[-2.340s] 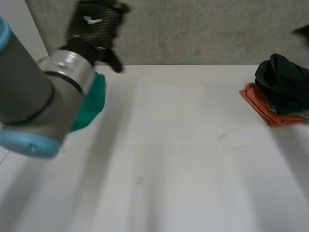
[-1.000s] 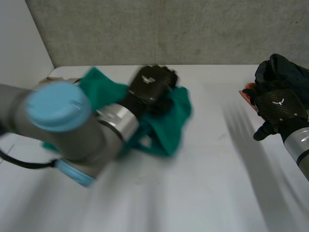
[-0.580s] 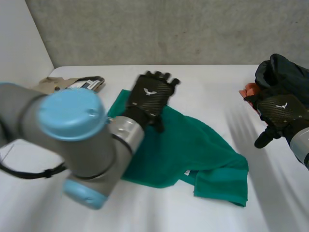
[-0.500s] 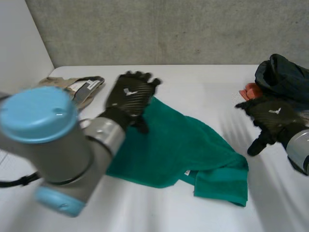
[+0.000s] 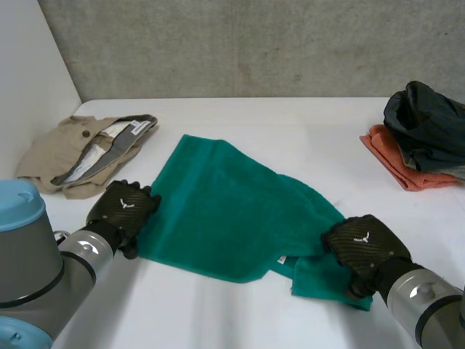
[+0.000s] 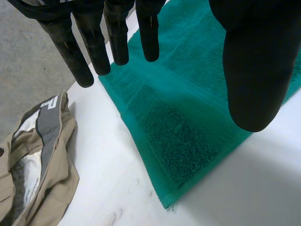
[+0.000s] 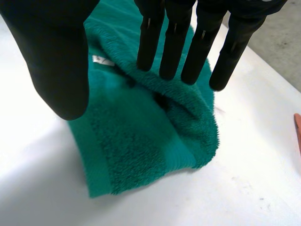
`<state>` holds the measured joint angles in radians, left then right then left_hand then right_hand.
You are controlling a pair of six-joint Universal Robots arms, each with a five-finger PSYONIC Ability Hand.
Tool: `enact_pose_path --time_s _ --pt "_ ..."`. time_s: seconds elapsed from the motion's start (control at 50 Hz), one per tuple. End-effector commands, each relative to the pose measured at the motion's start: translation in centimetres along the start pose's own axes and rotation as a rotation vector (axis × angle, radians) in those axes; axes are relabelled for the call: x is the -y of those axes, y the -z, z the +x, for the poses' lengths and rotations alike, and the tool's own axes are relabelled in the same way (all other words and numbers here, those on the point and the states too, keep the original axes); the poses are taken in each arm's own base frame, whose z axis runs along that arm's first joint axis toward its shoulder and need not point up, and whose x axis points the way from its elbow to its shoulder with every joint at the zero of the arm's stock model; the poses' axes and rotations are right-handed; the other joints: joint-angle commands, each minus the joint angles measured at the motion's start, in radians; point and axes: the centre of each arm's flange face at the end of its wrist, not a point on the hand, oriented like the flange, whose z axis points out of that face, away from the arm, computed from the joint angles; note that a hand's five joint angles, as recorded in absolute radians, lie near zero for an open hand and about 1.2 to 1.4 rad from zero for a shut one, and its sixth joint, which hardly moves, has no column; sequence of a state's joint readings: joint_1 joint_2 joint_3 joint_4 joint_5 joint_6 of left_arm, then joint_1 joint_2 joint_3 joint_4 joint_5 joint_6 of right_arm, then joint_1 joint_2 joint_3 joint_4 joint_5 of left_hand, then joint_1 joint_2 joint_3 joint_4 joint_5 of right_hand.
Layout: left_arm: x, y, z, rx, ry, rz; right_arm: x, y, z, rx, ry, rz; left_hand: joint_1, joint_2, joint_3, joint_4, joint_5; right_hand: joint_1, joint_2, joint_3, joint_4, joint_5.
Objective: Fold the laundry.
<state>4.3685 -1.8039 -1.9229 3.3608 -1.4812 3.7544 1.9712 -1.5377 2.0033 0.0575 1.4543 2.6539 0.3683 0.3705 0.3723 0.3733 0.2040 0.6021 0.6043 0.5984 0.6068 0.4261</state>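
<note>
Left hand uncurled, green towel corner under palm | right hand uncurled, towel's bunched end under palm

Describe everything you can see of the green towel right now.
The green towel is teal terry cloth with a flat woven band near its hem and a small white tag. It lies slantwise on the white table, mostly spread flat, but its end under the right hand is bunched and folded over itself. The left hand is at the opposite near corner. Both hands have straight fingers over the cloth; whether they press it I cannot tell.
</note>
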Motion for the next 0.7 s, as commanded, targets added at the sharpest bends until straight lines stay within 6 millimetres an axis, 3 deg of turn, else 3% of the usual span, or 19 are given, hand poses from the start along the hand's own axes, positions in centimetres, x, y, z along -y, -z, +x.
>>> enact_pose_path --time_s 0.02,0.14,0.3,0.44,0.52,0.56,0.66,0.7 --pt "0.0 0.1 0.4 -0.011 0.004 0.003 -0.4 0.3 -0.5 0.036 0.023 -0.033 0.062 0.06 0.058 0.058 0.052 -0.161 -0.164 -0.158 -0.166 -0.16" --pt "0.0 0.3 0.6 -0.016 0.002 0.003 -2.0 -1.6 -1.9 0.094 0.053 -0.068 0.054 0.051 0.05 0.049 0.043 -0.221 -0.223 -0.217 -0.225 -0.219" --pt "-0.1 0.3 0.5 -0.014 0.005 0.001 -2.6 -3.7 -2.0 0.073 0.071 -0.029 0.051 0.049 0.047 0.046 0.041 -0.106 -0.109 -0.103 -0.111 -0.105" --pt "-0.1 0.6 0.5 -0.012 0.005 0.001 -2.7 -5.6 -1.7 0.025 0.081 0.03 0.048 0.046 0.044 0.043 0.038 0.266 0.264 0.27 0.262 0.268" --pt "0.2 0.9 0.4 -0.007 0.005 0.011 -2.4 -6.4 -1.2 -0.009 0.086 0.065 0.048 0.046 0.044 0.043 0.038 0.738 0.736 0.742 0.733 0.739" --pt "0.2 1.2 0.4 -0.007 0.008 0.009 -2.3 -6.8 -0.6 -0.038 0.084 0.063 0.045 0.043 0.041 0.04 0.035 0.794 0.792 0.798 0.789 0.796" --pt "0.5 2.0 0.2 0.004 0.013 0.024 -0.6 -6.6 0.7 -0.099 0.087 0.119 0.033 0.031 0.029 0.028 0.023 0.794 0.792 0.798 0.789 0.796" --pt "0.6 2.5 0.2 0.006 0.014 0.028 1.8 -5.6 1.7 -0.145 0.09 0.2 -0.014 -0.016 -0.018 -0.019 -0.024 0.794 0.792 0.798 0.789 0.796"
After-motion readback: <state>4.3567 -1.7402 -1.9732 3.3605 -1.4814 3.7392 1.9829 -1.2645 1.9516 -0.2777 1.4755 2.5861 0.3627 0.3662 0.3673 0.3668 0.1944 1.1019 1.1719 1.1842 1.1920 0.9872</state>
